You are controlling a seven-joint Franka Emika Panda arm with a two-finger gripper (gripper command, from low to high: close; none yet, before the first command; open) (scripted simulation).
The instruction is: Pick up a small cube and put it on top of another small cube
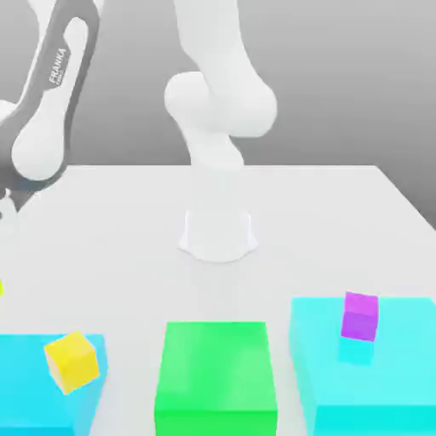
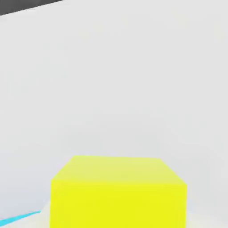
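Note:
The small lemon-yellow cube (image 2: 118, 196) is held in the gripper close under the hand camera, above the white table (image 2: 111, 89), one flat face towards the lens. In the exterior view just a sliver of it (image 1: 1, 288) peeks in at the left edge. My arm (image 1: 47, 102) reaches down to that edge, where part of the hand (image 1: 5, 203) hangs above the sliver. A golden orange-yellow small cube (image 1: 72, 361) rests tilted on the left cyan block (image 1: 25, 392). A purple small cube (image 1: 360, 316) stands on the right cyan block (image 1: 400, 366).
A big green block (image 1: 215, 375) lies between the two cyan blocks along the near side of the table. The robot's white base (image 1: 218, 230) stands mid-table behind them. A thin cyan strip (image 2: 18, 219) shows beside the lemon-yellow cube in the hand view.

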